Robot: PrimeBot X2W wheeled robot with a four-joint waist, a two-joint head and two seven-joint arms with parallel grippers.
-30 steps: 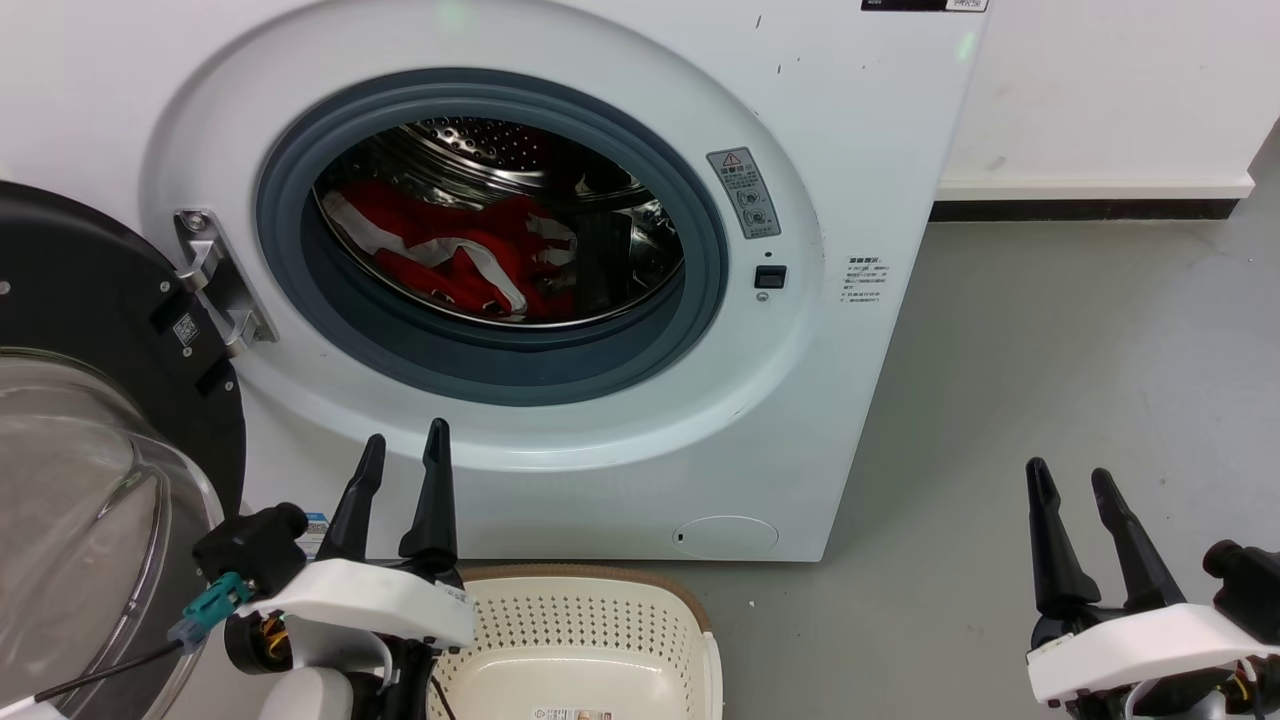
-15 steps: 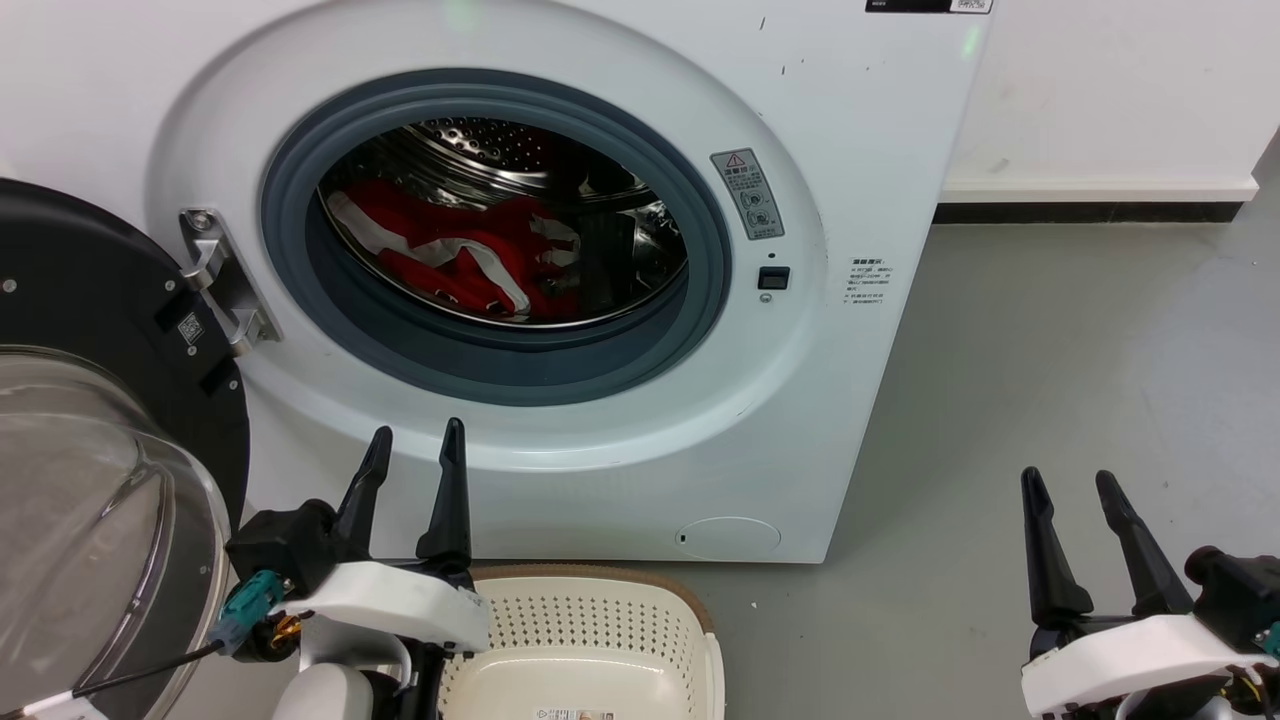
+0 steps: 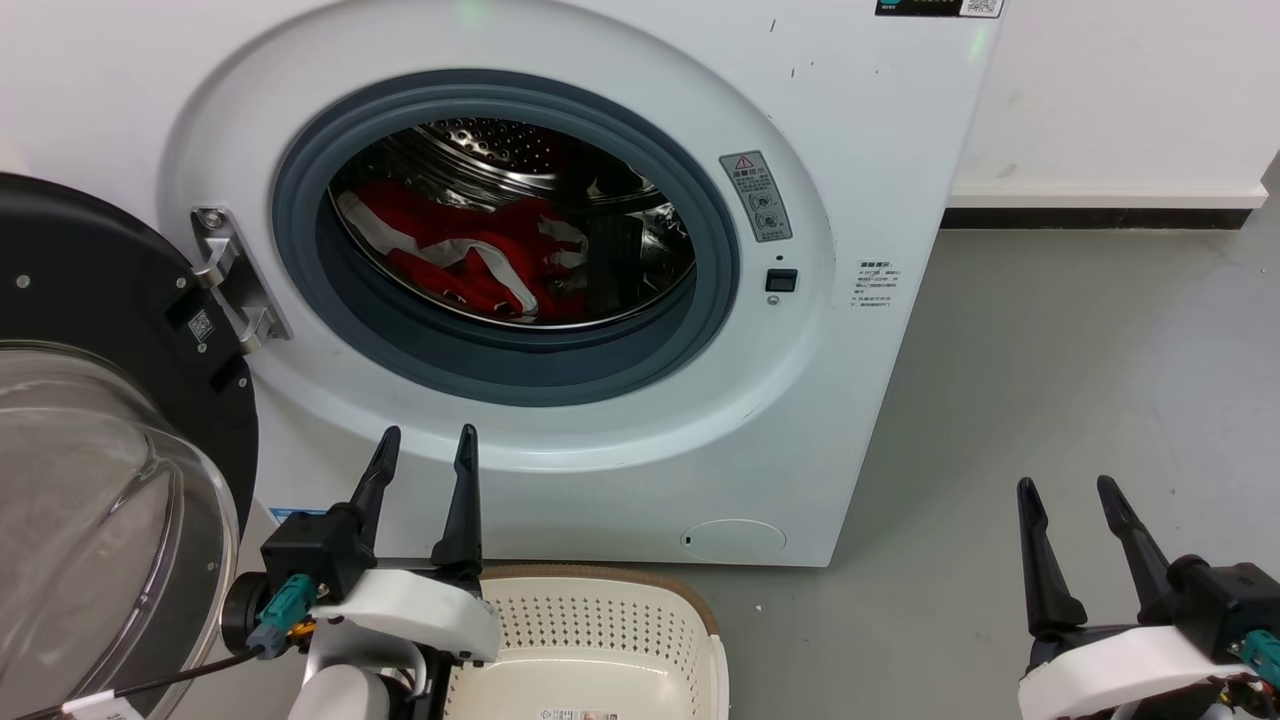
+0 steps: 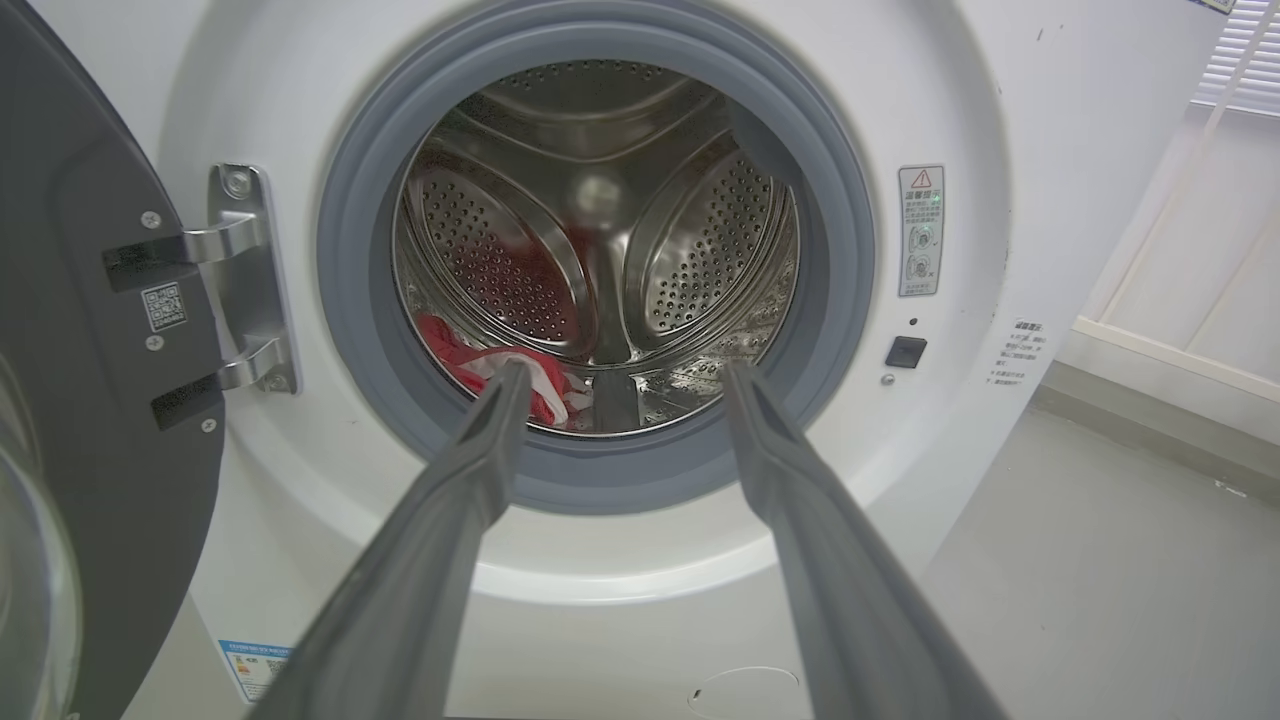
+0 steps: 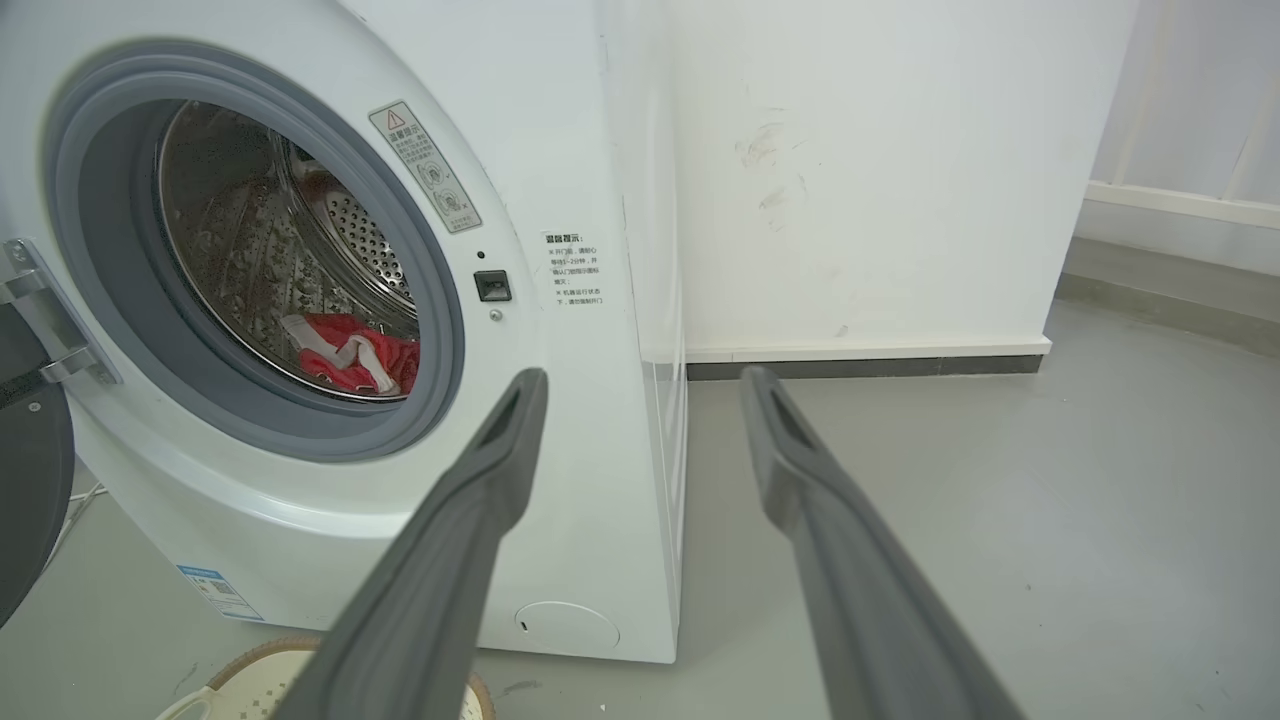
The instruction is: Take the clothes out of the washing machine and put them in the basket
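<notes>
Grey floor (image 3: 1050, 350) fronts the washing machine (image 3: 870, 150), whose drum (image 3: 480, 140) holds the clothes (image 3: 470, 265), likely soft, light and best pinched at a raised fold; left claw (image 3: 428, 435) and right claw (image 3: 1065, 483) hang spread apart.

Red clothes (image 5: 345, 352) inside washing machine (image 5: 540, 150)

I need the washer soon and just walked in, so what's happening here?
The robot faces the washing machine. Its door is swung open; the red clothes lie in the drum, ungrasped. The left gripper, open, points at the porthole; the right gripper, open, hangs over the floor beside. The basket waits in front, no clothes showing in it.
</notes>
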